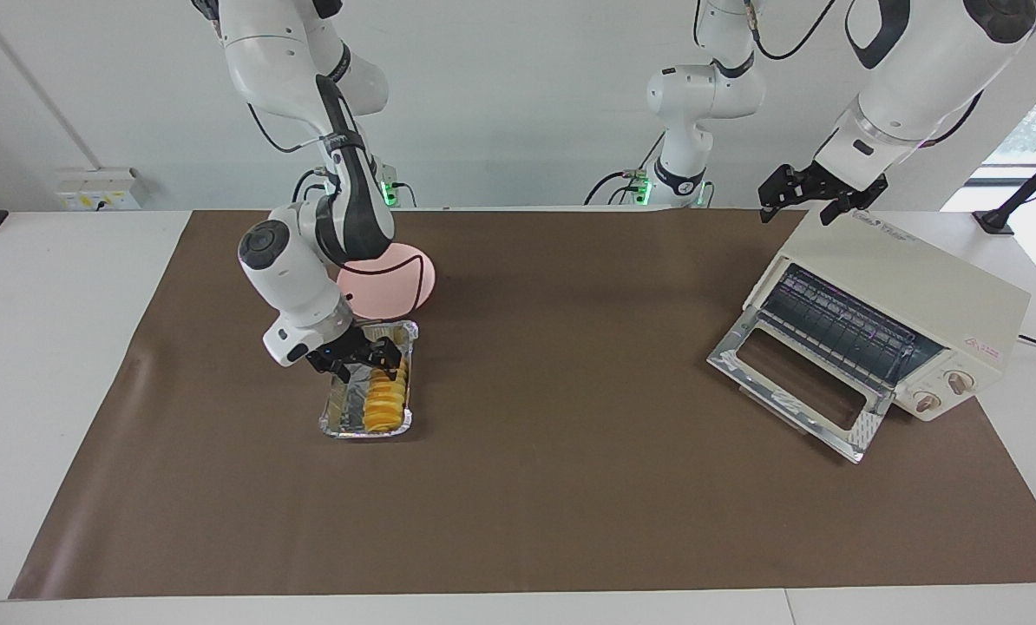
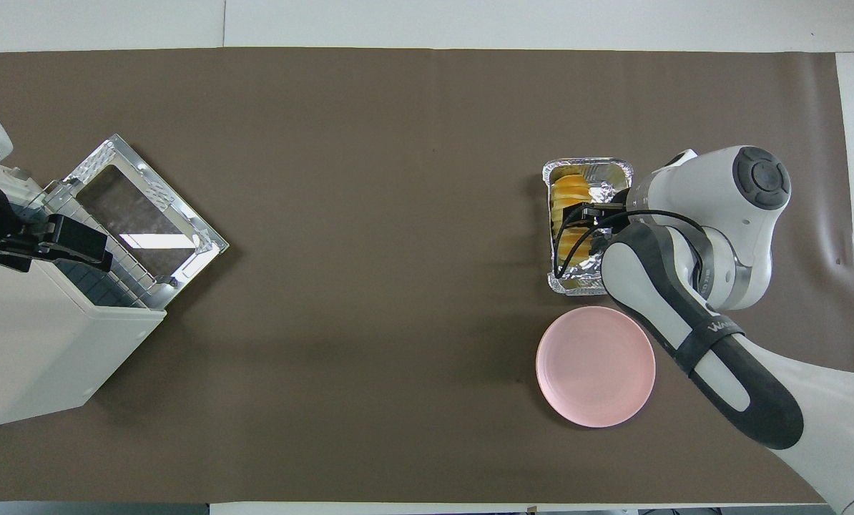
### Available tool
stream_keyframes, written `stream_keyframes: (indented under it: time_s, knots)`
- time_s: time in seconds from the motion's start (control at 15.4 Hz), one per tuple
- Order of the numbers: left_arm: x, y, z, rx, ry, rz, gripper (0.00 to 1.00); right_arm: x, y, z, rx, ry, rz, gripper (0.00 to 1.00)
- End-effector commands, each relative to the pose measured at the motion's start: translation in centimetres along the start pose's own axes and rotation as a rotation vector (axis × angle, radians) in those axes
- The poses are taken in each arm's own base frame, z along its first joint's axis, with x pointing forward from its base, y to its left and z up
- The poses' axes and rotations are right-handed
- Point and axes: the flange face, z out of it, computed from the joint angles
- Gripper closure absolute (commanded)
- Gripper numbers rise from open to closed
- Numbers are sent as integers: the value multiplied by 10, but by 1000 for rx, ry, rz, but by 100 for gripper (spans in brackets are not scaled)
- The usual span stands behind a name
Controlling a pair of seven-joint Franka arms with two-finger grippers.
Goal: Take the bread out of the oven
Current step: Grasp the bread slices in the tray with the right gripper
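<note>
Risk here is the crinkled silver foil tray [image 1: 343, 408] skidding or crumpling if the right gripper [image 1: 355, 358] clips its rim going for the ridged golden-yellow bread [image 1: 385, 395], lower left of the facing view. Its jaws look spread, holding nothing. Left gripper [image 1: 817, 196] waits wide open and empty above the cream-white oven [image 1: 908, 304], upper right, door down.

Bread [image 1: 386, 392] in tray [image 1: 337, 408] — plate [image 1: 396, 282] apparently just beside, nearer the robots.
</note>
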Motion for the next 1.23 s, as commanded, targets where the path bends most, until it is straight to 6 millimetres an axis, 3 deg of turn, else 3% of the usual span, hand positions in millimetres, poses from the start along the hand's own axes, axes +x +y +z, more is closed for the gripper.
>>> stream_keyframes:
  time_s: [0.0,0.13,0.32,0.52,0.71,1.04,1.17]
  knots:
    - [-6,-1,0,-14,5,-10,0,-1,-2,7,-5,9,-15,18]
    - [-6,-1,0,-14,5,-12,0,-1,-2,9,-5,5,-17,41]
    - [-6,-1,0,-14,5,-10,0,-2,-3,10,-6,0,-38,98]
    - [-6,-1,0,-14,5,-12,0,-1,-3,6,-5,-2,-102,100]
    - [-6,-1,0,-14,5,-12,0,4,-9,-15,-1,-17,-103,100]
    - [-6,-1,-1,-14,6,-10,0,-22,-21,-102,-12,-59,-72,100]
    - [-6,-1,-1,-14,6,-10,0,-49,-28,-128,-27,-126,-70,100]
